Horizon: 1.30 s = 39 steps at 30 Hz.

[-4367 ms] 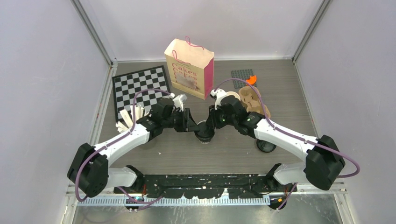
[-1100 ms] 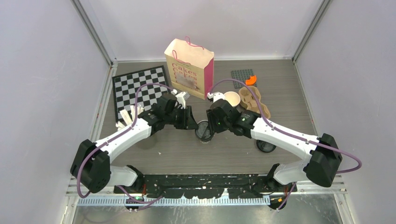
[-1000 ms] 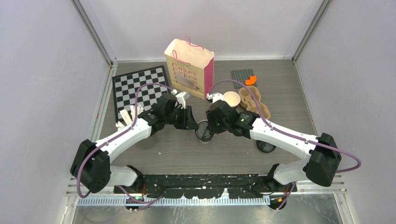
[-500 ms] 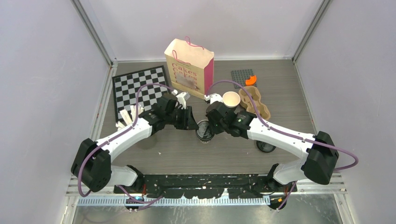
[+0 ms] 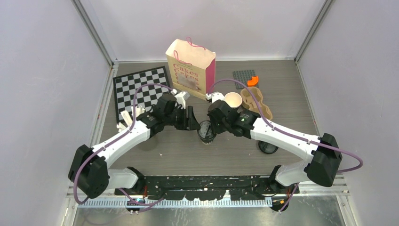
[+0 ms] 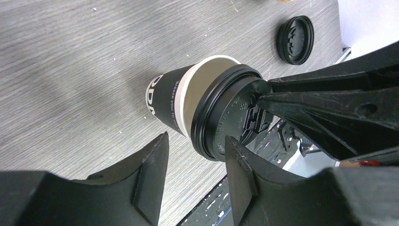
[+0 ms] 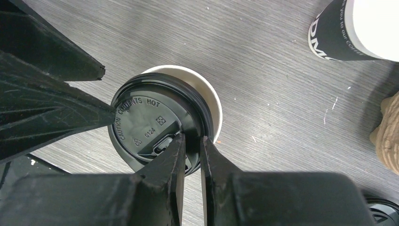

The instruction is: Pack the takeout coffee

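One coffee cup point(image 5: 206, 132) stands at the table's middle with a black lid point(image 7: 155, 123) on it. The lid sits off-centre, and the white rim point(image 7: 211, 92) shows on one side. My right gripper point(image 7: 192, 142) is shut on the lid's edge, and it shows in the top view point(image 5: 213, 124) just right of the cup. My left gripper point(image 6: 195, 147) is open just left of the cup point(image 6: 188, 101), with its tips near the lid's rim. The second cup point(image 5: 232, 100) stands open and lidless behind my right wrist. Its loose lid point(image 5: 267, 147) lies front right.
The brown cup carrier point(image 5: 257, 102) lies right of the open cup. A paper bag point(image 5: 190, 69) stands at the back centre, beside a chessboard point(image 5: 141, 88). The grey cup of white sticks point(image 5: 129, 120) is under my left arm. A grey plate point(image 5: 243, 75) and an orange piece point(image 5: 253, 80) lie far back.
My right gripper has shifted slightly toward the front while staying on the lid. My left gripper has opened a little wider. The cup has stayed in place.
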Tool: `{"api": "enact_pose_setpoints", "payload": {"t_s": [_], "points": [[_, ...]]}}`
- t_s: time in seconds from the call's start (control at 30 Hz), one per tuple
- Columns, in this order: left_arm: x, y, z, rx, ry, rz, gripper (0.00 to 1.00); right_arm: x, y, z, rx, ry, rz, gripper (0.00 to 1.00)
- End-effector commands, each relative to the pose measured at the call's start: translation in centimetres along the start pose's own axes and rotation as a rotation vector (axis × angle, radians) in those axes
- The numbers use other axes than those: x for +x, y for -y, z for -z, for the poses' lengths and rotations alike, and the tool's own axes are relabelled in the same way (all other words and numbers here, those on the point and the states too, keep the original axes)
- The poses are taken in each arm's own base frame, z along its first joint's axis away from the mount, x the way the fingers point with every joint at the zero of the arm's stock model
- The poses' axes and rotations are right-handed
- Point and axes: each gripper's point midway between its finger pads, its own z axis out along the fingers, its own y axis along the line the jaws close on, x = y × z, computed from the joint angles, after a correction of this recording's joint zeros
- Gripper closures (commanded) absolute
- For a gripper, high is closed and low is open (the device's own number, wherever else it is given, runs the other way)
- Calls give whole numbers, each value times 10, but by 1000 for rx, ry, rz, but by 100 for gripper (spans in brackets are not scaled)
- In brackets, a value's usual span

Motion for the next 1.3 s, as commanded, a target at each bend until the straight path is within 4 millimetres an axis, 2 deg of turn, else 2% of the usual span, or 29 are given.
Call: {"api": "enact_pose_setpoints", "payload": {"t_s": [0.0,0.17,0.3,0.5,0.73,0.93,1.27], "points": [[-30,22,25,21,122,-48,50,-36,-5,27,-41,86,2,84],[-35,19,33,-15,163,-48,47,-44,-1,31,-47,45,9,85],[-36,20,32,-4,161,-39,46,-38,-1,24,-74,-20,-3,85],[-34,18,22,17,138,-14,46,-33,-3,12,-131,-106,-36,85],[-30,16,13,32,123,-1,45,-27,4,-1,-109,-162,-41,84],[-26,12,5,32,99,4,45,-21,2,-10,-138,-208,-52,84],[-18,-1,-4,-13,68,7,48,-17,2,-13,-152,-229,-59,84]]}}
